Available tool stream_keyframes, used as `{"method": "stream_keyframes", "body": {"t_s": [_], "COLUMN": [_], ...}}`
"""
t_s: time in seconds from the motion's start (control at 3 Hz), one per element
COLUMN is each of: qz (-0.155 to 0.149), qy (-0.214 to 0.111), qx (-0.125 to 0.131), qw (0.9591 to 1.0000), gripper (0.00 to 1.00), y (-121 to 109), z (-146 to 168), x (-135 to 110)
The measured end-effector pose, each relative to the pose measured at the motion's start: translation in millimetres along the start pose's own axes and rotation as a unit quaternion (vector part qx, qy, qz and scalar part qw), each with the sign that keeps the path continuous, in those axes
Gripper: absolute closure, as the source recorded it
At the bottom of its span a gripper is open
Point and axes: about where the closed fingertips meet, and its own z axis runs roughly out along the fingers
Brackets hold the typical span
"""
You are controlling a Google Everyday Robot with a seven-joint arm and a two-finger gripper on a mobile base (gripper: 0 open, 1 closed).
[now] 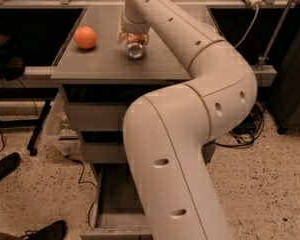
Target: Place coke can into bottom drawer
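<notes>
**First:** Where is the coke can (pixel 136 50)?

**Second:** It lies on its side on the grey table (pixel 100 64), toward the front and about midway across. One silver end faces us, so its long axis runs front to back.

**First:** And the claw?

**Second:** The claw (pixel 134 37) hangs directly over the can, right at its upper far side. It ends the big cream arm (pixel 220 89), which bends over the table from the front right. From the claw, the can lies straight below and a touch nearer to us. I cannot tell whether the claw is spread, pressed together or pinching the can.

**First:** So what does the grasp turn on?

**Second:** As I judge it, the claw has to close across the can's round sides, left to right, not along its length. A can on its side could roll sideways if touched off centre.

**First:** Is anything close by?

**Second:** An orange (pixel 85 37) sits on the same table, to the left of the can and well apart from it.

**First:** And the bottom drawer?

**Second:** The bottom drawer (pixel 115 199) stands pulled open near the floor, below the two upper drawers (pixel 90 118), with the arm hiding part of its grey inside. It lies well below the can and nearer to us. The can would have to be lifted, brought forward past the table's front edge, then lowered
</notes>
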Motion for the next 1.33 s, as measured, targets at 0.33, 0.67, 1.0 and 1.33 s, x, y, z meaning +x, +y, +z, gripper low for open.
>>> {"method": "stream_keyframes", "body": {"t_s": [0.33,0.67,1.0,1.33], "qz": [0.003,0.014,0.029,0.039], "qy": [0.008,0.017,0.011,-0.028], "qx": [0.021,0.049,0.06,0.038], "qw": [0.9997,0.9986,0.9977,0.9981], "gripper": [0.64,0.88,1.0,1.0], "y": [-1.2,-12.8,-28.9,-41.9], "z": [2.4,-1.8,-19.5,-62.7], "x": [0.7,5.7,10.9,12.6]}}
